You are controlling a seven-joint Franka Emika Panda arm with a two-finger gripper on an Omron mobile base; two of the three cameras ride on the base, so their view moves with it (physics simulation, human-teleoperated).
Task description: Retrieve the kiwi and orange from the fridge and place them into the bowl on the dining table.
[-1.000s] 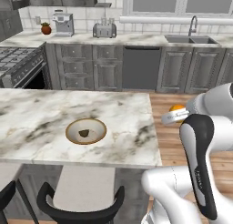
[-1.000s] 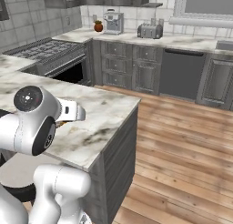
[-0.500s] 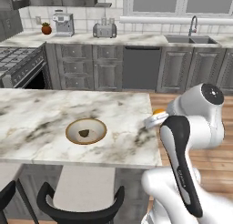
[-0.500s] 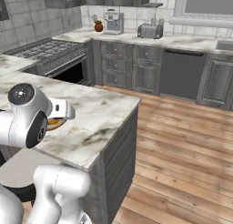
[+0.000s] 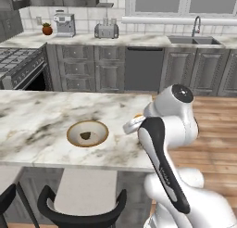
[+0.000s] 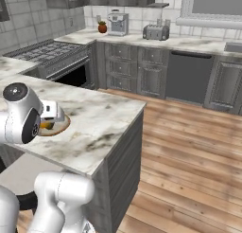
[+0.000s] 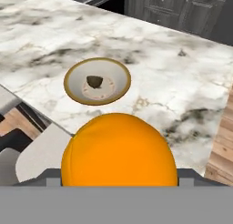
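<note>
orange clamped in the tool, seen at 6 o'clock in hand view | bowl on counter at 11 o'clock of it | kiwi lying inside bowl

Even, bright rendered light, soft faint shadows, slightly coarse and blurred.

The robot arm is white, smooth and round, like fat tubes joined together. A long black patch runs down one part, with small pale letters on it (too tiny to read). One joint ends in a flat grey cap with a dark ring.
</note>
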